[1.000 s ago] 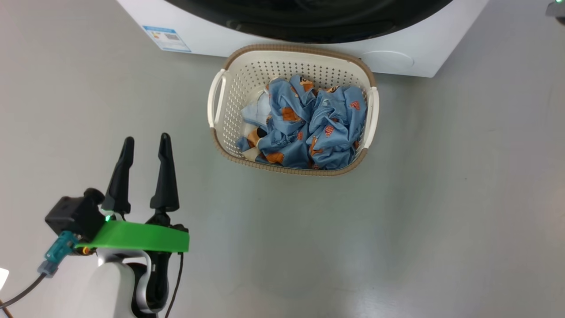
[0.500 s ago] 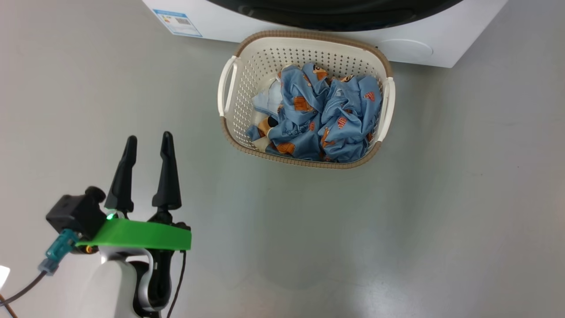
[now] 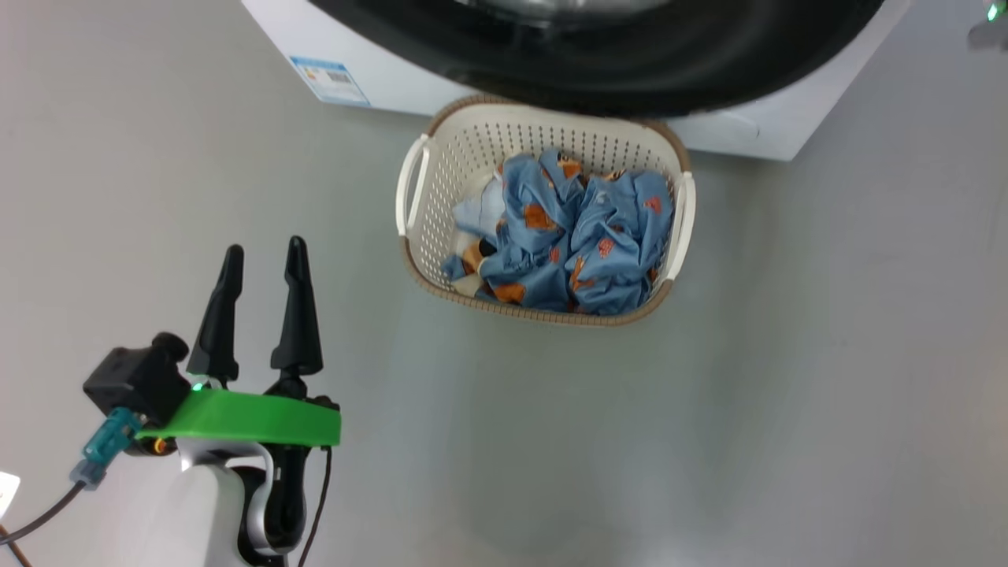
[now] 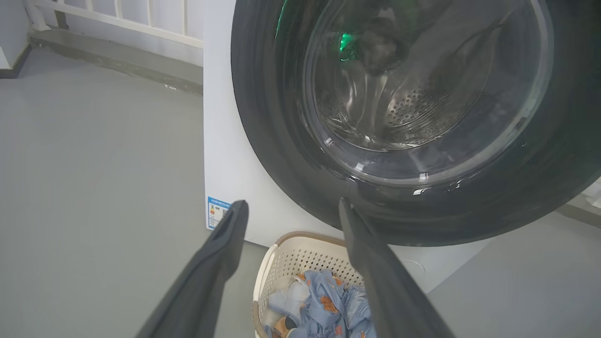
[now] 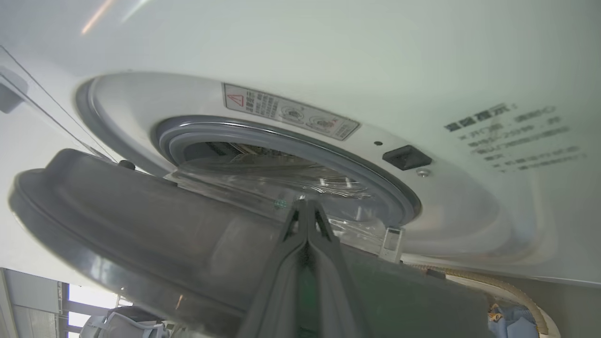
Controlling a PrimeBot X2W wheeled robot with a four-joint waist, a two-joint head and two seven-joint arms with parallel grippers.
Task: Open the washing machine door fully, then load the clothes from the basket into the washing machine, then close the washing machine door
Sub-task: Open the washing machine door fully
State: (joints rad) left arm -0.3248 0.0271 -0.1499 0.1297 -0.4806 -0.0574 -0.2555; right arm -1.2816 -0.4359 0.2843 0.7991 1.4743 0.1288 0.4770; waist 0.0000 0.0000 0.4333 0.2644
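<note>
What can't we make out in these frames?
- Head view: washing machine door cut off by the top edge.
- Head view: basket far rim hidden under the door.
- Right wrist view: right gripper, jaws shut, hides whether it touches the door.
- Head view: blue label text too small to read.

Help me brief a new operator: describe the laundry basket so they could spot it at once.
Find the big white washing machine with its glossy black round door. On the grey floor right before it sits the basket: cream plastic, two side handles, holding crumpled light-blue clothes with orange prints. Unlike the smooth machine, it is perforated with a brown woven-look rim.
</note>
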